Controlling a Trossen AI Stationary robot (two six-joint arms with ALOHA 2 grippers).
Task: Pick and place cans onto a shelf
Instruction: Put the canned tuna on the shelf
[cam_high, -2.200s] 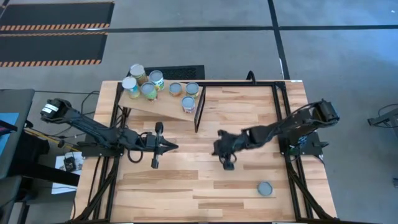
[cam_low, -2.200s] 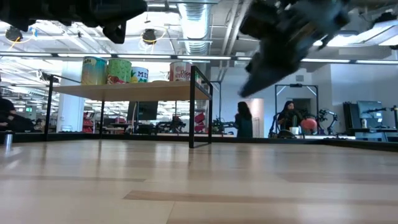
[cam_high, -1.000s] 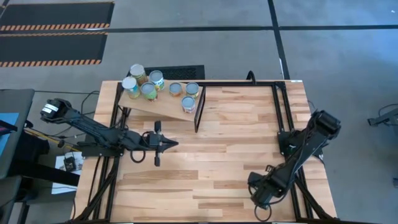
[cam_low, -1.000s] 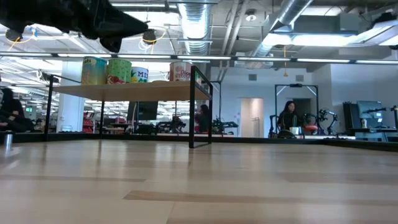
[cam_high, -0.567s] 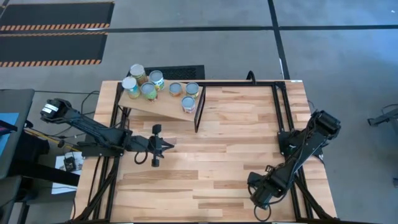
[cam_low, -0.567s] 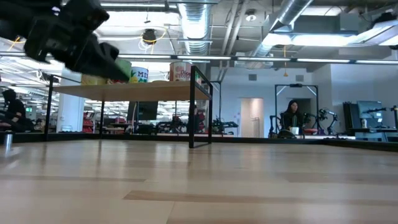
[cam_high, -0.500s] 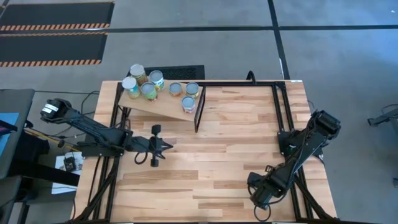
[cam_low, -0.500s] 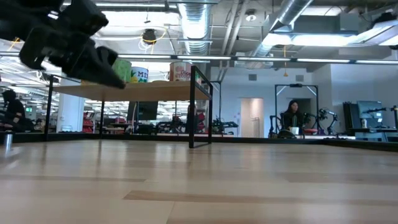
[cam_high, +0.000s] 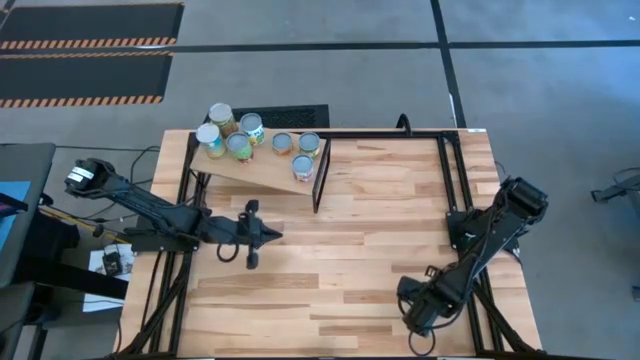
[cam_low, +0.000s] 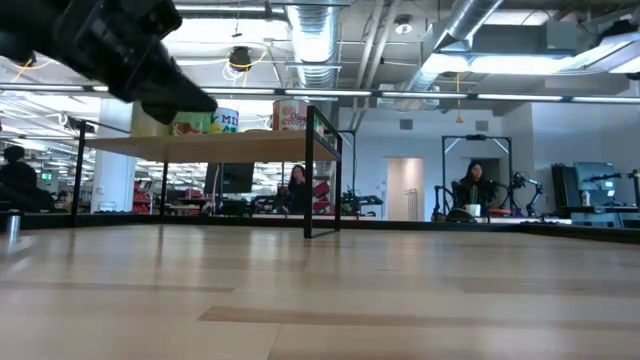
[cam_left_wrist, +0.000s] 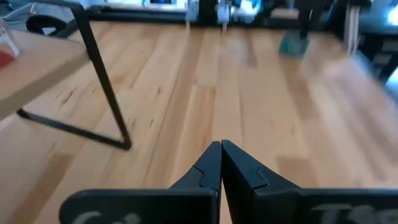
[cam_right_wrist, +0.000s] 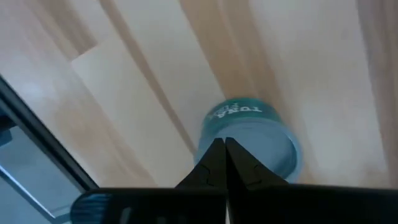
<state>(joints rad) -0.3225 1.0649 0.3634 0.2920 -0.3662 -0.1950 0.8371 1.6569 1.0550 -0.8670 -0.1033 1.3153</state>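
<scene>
Seven cans stand on the shelf, the slanted wooden board at the far left corner of the table, clustered along its far edge; from table height four of them show in a row on the board. The left gripper hovers over the planks just on the near side of the shelf, its fingers pressed tip to tip with nothing between them, the shelf's black leg close ahead of it. The right gripper is well away from the shelf, down at the near right corner of the table, jaws pinched together and empty. One teal can stands on the wood right under its closed fingertips, outside the grip.
</scene>
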